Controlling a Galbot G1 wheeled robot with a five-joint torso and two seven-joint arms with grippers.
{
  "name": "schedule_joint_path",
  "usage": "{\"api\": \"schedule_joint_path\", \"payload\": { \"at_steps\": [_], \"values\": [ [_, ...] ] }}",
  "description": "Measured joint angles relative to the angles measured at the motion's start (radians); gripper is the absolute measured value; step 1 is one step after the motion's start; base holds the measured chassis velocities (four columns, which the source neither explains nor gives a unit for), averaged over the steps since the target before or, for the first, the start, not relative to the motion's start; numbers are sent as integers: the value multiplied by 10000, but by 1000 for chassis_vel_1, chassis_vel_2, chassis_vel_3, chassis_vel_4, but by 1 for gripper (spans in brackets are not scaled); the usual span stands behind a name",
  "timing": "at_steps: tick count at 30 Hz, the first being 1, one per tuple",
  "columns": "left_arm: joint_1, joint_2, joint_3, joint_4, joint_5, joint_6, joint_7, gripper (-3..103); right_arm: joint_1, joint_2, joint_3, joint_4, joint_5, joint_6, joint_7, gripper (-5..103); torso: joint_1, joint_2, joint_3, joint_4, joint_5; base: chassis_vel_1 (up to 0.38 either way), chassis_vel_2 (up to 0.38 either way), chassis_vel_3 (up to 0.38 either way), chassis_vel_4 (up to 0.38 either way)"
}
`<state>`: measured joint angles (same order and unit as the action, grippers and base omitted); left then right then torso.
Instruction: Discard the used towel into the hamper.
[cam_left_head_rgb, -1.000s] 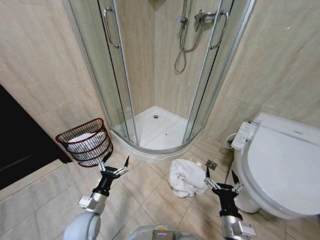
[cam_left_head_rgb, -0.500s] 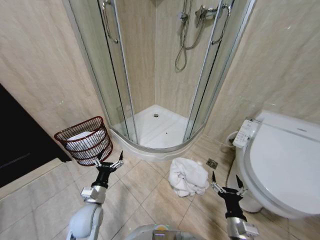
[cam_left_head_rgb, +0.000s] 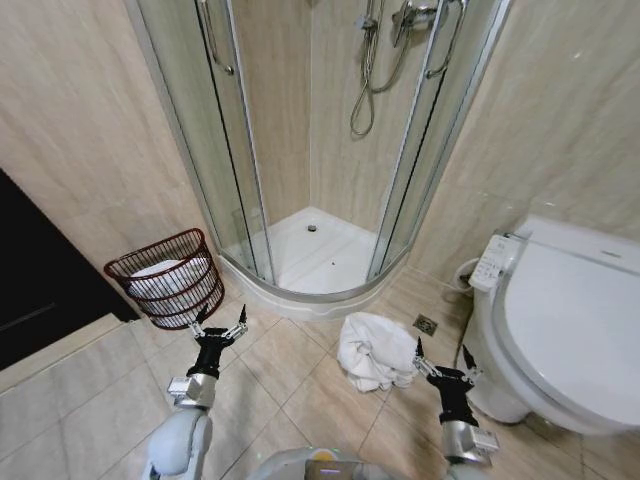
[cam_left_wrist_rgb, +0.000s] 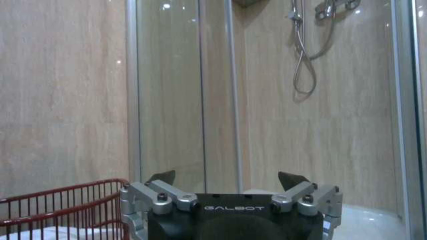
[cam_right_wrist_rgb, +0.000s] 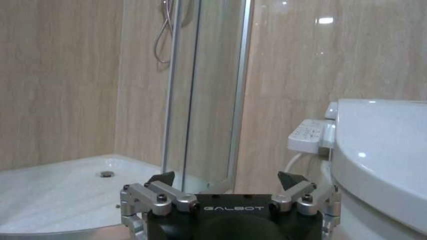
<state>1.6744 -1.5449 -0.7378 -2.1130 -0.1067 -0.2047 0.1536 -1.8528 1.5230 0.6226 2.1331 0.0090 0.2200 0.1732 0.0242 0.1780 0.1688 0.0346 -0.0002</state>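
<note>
right gripper (cam_left_head_rgb: 441, 359) hangs low over the tiled floor (cam_left_head_rgb: 290, 390), fingers spread, nothing between them. it sits just beside the crumpled white towel (cam_left_head_rgb: 374, 352), on the toilet side. compare half a second back: it was lower in the head view and farther from the towel; now its near fingertip almost meets the towel's edge. you cannot tell from here whether it touches.

left gripper (cam_left_head_rgb: 220, 328) also spread and empty, held just in front of the hamper (cam_left_head_rgb: 165, 278). it sits much where it did against the hamper, no real approach to anything.

towel lies where it was, on the floor in front of the shower tray's (cam_left_head_rgb: 310, 255) curved lip, between the tray and the toilet (cam_left_head_rgb: 570, 330). hamper stands at the wall by the shower's left glass panel, well apart from the towel. something white already lies inside it.

whole head view has slid a little between frames: shower fittings ride higher, toilet and hamper shifted slightly. read that as the camera moving, not the fixtures.

your judgement to make: the right arm is closing on the towel, so the pick has not happened. the grasp and the carry across to the hamper are all undone.
</note>
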Motion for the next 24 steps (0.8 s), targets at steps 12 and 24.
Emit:
{"api": "schedule_joint_path", "payload": {
  "at_steps": [12,24],
  "values": [
    [512,-15,-263,-921,-324,-226,-308,100,-66,-94,-111,42,-203,193,25,100,-110,-368,-252,-1,0,0,0,0,0],
    [918,-213,-306,-865,-242,-621,67,100,185,-64,-103,138,-268,-279,-116,100,-111,-337,-227,-1,2,0,0,0,0]
  ]
}}
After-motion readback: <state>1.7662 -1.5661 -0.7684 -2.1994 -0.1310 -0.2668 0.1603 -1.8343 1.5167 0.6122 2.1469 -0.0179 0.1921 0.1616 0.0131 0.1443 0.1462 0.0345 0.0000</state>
